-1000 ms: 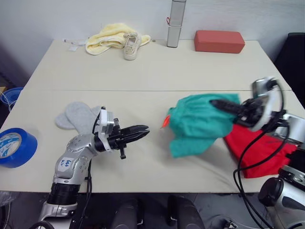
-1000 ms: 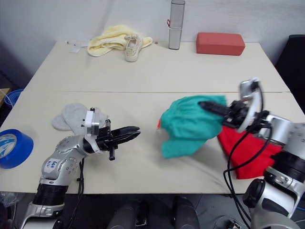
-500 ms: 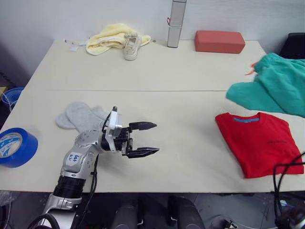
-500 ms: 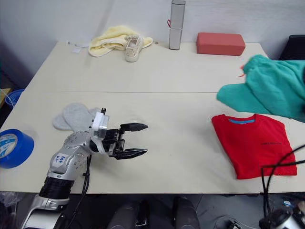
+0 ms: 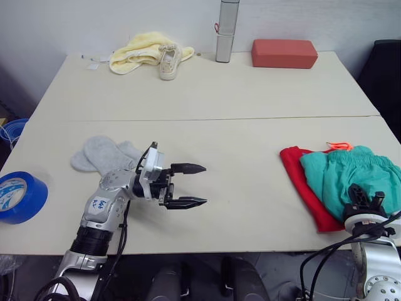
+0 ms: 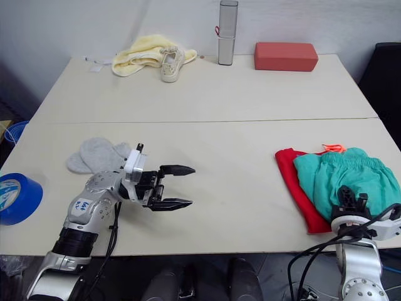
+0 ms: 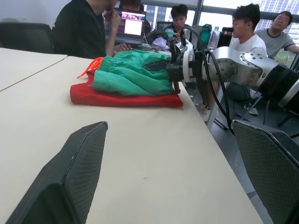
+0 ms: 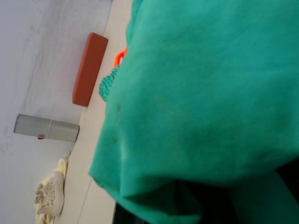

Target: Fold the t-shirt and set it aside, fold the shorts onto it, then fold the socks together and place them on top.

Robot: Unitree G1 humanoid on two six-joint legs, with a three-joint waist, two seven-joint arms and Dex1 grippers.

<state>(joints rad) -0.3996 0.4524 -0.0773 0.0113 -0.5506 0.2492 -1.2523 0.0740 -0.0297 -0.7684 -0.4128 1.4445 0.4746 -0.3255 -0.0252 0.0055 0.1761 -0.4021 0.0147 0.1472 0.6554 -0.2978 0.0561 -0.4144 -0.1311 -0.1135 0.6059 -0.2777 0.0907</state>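
While shorts (image 5: 354,177) cover t-shirt (image 5: 299,179), right pincer (image 5: 366,197) touches them.

Little here can be read. A small white sticker on the left arm (image 5: 100,204) carries a few dark handwritten characters, too small to make out. The blue tape roll (image 5: 20,197) at the table's left edge has a white inner label with faint printing that I cannot read. A person's laptop screen (image 7: 133,27) seen in the left wrist view glows, but nothing on it resolves into words. The red block (image 5: 284,53), the grey cylinder (image 5: 225,30) and the shoe (image 5: 168,60) show no lettering I can see.
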